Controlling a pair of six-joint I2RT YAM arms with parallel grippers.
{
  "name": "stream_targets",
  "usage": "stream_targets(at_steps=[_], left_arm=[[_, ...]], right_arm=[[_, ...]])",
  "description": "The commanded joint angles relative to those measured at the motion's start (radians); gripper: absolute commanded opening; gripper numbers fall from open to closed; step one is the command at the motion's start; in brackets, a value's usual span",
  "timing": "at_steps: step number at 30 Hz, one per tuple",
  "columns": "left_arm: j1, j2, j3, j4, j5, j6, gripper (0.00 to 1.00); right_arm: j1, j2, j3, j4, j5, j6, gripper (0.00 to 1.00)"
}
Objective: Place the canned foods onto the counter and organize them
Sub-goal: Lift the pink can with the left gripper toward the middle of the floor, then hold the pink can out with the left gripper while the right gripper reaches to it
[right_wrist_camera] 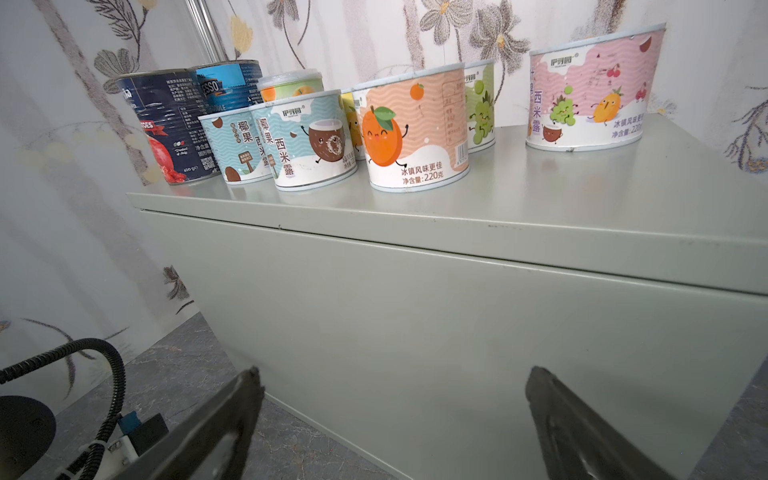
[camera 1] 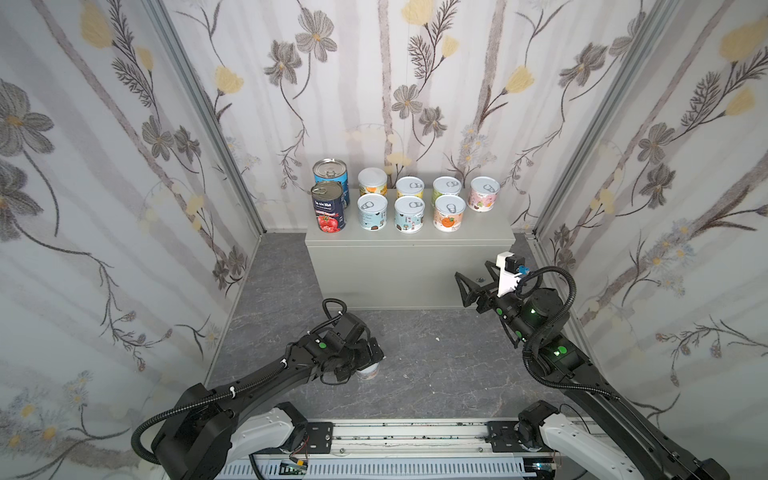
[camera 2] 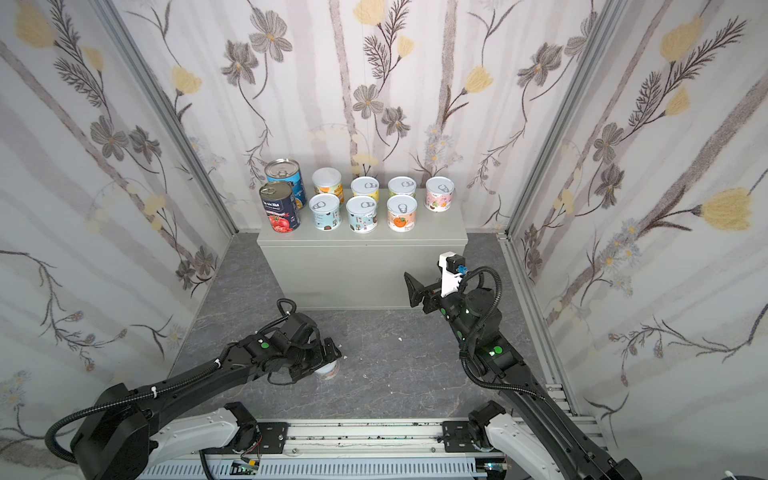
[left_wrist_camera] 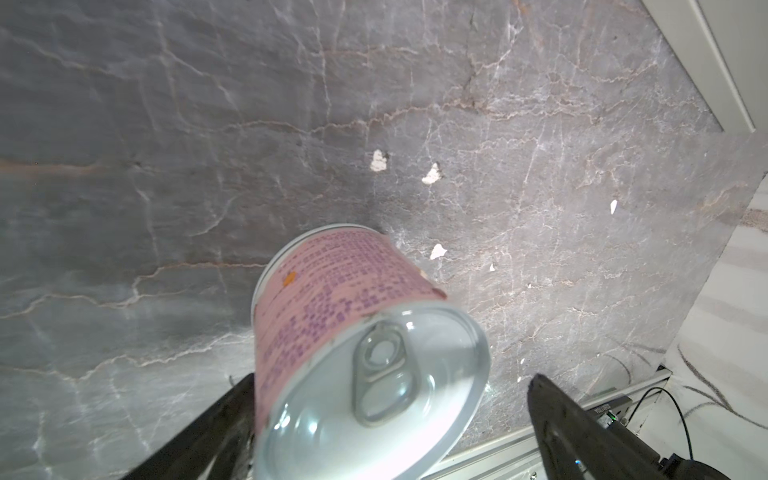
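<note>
Pink can alone stands on the near floor between your left gripper's spread jaws; nine cans line the far counter, your right gripper spread and empty.

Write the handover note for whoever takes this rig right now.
Left gripper: open, jaws either side of the pink can standing on the floor, no grip yet.
Right gripper: open, empty, in front of the counter.
Done: nine cans on the counter, two rows.
To do: grasp the pink can, probably set it in the front row's bare right end.
</note>
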Motion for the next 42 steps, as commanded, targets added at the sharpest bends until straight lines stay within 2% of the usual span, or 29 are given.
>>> stream_targets(at_steps=[1, 14, 21, 24, 29, 34, 37, 42], left_arm=[[-0.001, 0.022, 0.020, 0.048, 0.013, 0.018, 1.00], [-0.023, 0.132, 0.084, 0.116, 0.058, 0.053, 1.00], [-0.035, 0.201, 0.130, 0.143, 0.058, 0.075, 1.00], [-0.044, 0.231, 0.158, 0.145, 0.049, 0.083, 1.00], [-0.049, 0.202, 0.166, 0.102, -0.036, 0.088, 1.00], [-0.048, 0.074, 0.137, 0.033, -0.197, 0.080, 1.00], [-0.048, -0.010, 0.102, -0.013, -0.323, 0.032, 1.00], [-0.046, -0.057, 0.097, -0.084, -0.406, 0.023, 1.00]], right_arm=[[0.001, 0.006, -0.001, 0.018, -0.036, 0.015, 1.00], [0.000, 0.013, -0.037, 0.041, -0.042, 0.042, 1.00], [0.005, 0.051, -0.069, 0.090, -0.210, 0.044, 1.00], [0.029, 0.083, -0.074, 0.098, -0.220, 0.054, 1.00], [0.120, 0.140, -0.117, 0.153, -0.150, 0.031, 1.00], [0.241, 0.218, -0.187, 0.241, -0.101, -0.068, 1.00], [0.274, 0.277, -0.210, 0.281, -0.143, -0.090, 1.00], [0.327, 0.379, -0.262, 0.381, -0.227, -0.136, 1.00]])
